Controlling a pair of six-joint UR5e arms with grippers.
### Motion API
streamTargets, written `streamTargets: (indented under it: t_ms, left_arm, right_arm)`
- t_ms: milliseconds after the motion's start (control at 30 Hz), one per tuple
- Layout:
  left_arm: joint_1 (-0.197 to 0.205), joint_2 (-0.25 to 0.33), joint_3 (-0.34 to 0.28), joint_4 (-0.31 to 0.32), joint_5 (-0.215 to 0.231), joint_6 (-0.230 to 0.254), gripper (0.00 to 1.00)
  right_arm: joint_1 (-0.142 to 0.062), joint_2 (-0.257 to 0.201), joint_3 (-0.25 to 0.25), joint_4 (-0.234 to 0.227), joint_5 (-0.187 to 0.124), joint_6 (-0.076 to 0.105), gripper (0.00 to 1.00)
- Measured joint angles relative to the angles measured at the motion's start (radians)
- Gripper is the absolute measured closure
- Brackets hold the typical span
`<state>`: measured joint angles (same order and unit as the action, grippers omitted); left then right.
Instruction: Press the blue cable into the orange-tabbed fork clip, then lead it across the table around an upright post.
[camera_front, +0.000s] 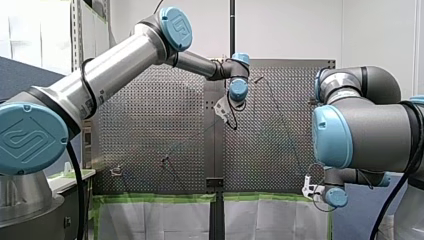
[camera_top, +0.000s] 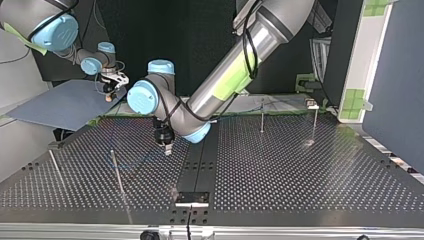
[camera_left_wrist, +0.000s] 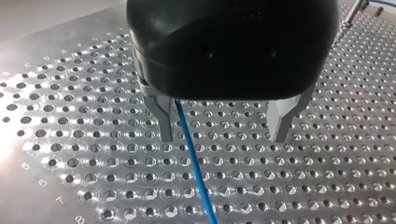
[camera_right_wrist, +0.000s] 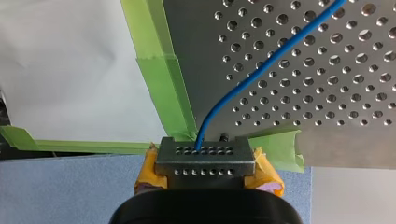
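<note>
The perforated table lies under my left arm, which reaches in past the middle. My left pincer hangs point-down just over the plate. Its two metal fingers are spread wide and pinch nothing. My right pincer sits off the table's corner, with a strip of green tape just ahead of it. Its yellow pads are apart, on either side of a dark metal block that the blue cable comes out of. From that block the cable rises ahead of the right pincer and runs out over the holes. At my left pincer the cable passes between the spread fingers, close beside one and well clear of the other, then runs on ahead of the tips. A thin upright post stands well apart from my left pincer, with a second post beyond it.
</note>
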<state>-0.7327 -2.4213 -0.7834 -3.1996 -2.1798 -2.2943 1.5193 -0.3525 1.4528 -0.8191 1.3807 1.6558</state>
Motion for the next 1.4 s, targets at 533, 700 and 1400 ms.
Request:
streamTargets:
  t_ms: [533, 700, 1400]
  left_arm:
    - [-0.001, 0.032, -0.001, -0.002, -0.002, -0.015, 0.03]
    - [-0.006, 0.043, -0.01, -0.001, 0.034, -0.027, 0.03]
    - [-0.019, 0.237, -0.205, 0.078, 0.235, 0.032, 0.03]
  right_arm:
    - [0.006, 0.0, -0.008, 0.014, 0.003, -0.004, 1.0]
    - [0.007, 0.0, -0.012, 0.019, 0.002, -0.004, 1.0]
    - [0.017, 0.0, -0.016, 0.026, 0.002, -0.005, 1.0]
